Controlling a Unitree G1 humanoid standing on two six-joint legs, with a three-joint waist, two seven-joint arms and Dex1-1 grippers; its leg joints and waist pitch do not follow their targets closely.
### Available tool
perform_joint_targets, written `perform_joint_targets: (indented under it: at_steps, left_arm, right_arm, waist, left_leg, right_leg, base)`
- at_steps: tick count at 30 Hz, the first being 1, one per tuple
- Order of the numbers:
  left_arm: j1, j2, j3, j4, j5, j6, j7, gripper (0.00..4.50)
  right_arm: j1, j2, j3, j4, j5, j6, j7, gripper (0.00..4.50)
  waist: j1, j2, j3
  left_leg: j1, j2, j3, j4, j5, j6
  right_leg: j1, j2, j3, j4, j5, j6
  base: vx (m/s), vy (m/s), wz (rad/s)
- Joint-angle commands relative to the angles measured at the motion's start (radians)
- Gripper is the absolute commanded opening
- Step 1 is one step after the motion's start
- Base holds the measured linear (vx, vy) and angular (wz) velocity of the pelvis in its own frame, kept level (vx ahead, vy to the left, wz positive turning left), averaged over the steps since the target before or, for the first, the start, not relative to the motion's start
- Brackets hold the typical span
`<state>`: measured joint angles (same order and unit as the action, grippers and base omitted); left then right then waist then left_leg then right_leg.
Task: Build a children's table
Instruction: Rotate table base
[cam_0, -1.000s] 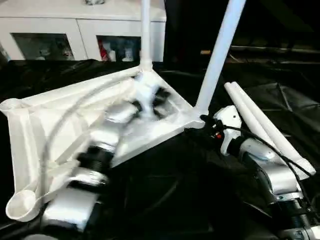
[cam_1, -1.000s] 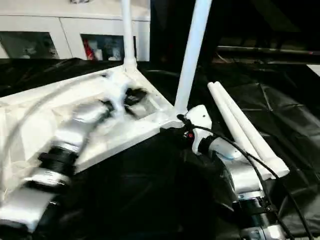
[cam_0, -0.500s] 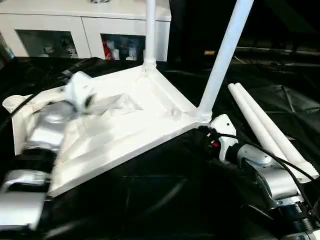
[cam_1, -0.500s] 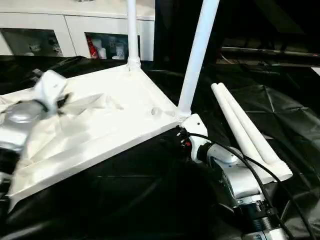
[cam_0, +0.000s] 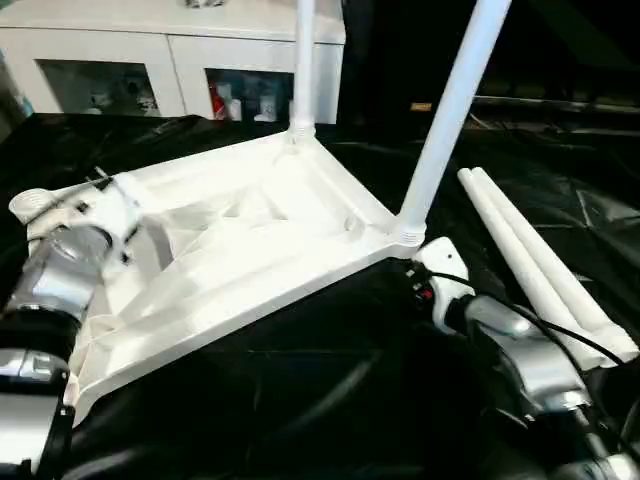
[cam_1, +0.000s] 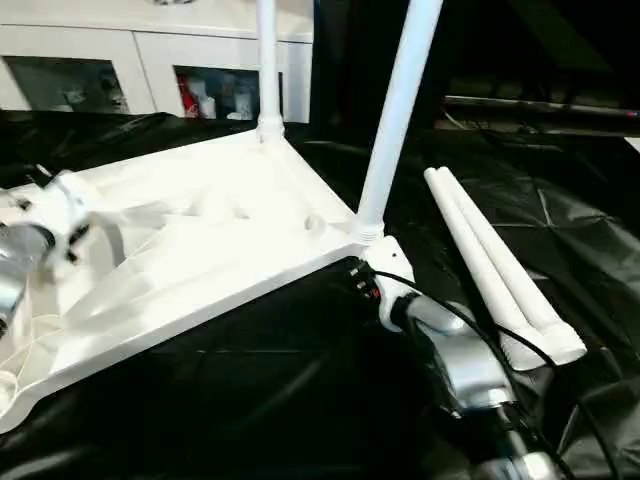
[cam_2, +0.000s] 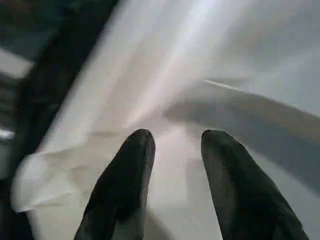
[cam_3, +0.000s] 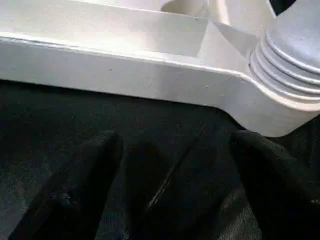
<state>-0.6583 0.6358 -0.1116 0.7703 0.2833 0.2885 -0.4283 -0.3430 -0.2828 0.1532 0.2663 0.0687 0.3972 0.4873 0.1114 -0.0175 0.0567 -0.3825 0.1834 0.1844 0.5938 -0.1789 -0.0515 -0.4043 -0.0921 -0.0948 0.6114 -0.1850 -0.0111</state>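
Tabletop (cam_0: 240, 250) upside down on black work table (cam_0: 300, 400); two legs (cam_0: 450, 110) seated at far corners, two loose legs (cam_0: 540, 260) lying right. Left gripper (cam_2: 172, 145) and right gripper (cam_3: 170, 165) both apart, empty.

Head pair: looking forward and down over silver forearms, set slightly apart sideways, sharing tabletop (cam_0: 250, 240), two upright legs (cam_0: 450, 110), two loose legs (cam_1: 490, 270), black-covered work table (cam_0: 330, 390), white cabinet (cam_0: 150, 60) behind.
Left wrist: very near, aimed along own left gripper (cam_2: 175, 145), fingers parted, onto white tabletop surface.
Right wrist: very near, low, aimed along right gripper (cam_3: 172, 155), fingers wide apart, at tabletop rim and corner socket (cam_3: 285, 65); corner shared with head pair.
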Motion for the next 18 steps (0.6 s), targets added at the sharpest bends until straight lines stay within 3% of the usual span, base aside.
perform_joint_targets:
  at_steps: [1,8,11,18]
  left_arm:
    - [0.003,0.009,-0.030,-0.009,0.013,0.020,-0.065,1.71]
    - [0.014,0.047,-0.075,-0.020,0.013,0.053,-0.193,1.18]
    - [0.033,0.065,-0.104,-0.063,0.005,0.084,-0.307,1.04]
    - [0.046,0.056,-0.106,-0.115,-0.043,0.103,-0.405,0.48]
  right_arm:
    - [-0.033,0.013,-0.002,0.043,-0.016,-0.023,-0.028,3.85]
    - [-0.103,0.060,0.007,0.145,-0.023,-0.059,-0.049,3.85]
    - [-0.148,0.091,0.008,0.253,-0.034,-0.098,-0.052,3.85]
    - [-0.201,0.125,0.008,0.384,-0.035,-0.143,-0.042,3.85]
  waist:
    - [-0.002,0.012,-0.070]
    - [-0.005,0.018,-0.072]
    - [-0.005,0.019,-0.073]
    - [-0.005,0.018,-0.071]
  left_leg:
    - [0.025,0.051,-0.023,-0.077,-0.199,-0.026]
    - [0.026,0.051,-0.023,-0.077,-0.180,-0.031]
    - [0.025,0.051,-0.023,-0.077,-0.178,-0.032]
    - [0.029,0.053,-0.021,-0.078,-0.208,-0.045]
  right_leg:
    - [0.046,-0.073,0.061,-0.062,-0.126,-0.204]
    - [0.049,-0.071,0.061,-0.050,-0.053,-0.224]
    - [0.051,-0.072,0.060,-0.049,-0.049,-0.233]
    - [0.049,-0.075,0.062,-0.050,-0.073,-0.241]
  base:
    - [0.000,0.000,0.00]
    - [0.000,0.000,0.00]
    - [0.000,0.000,0.00]
    - [0.000,0.000,0.00]
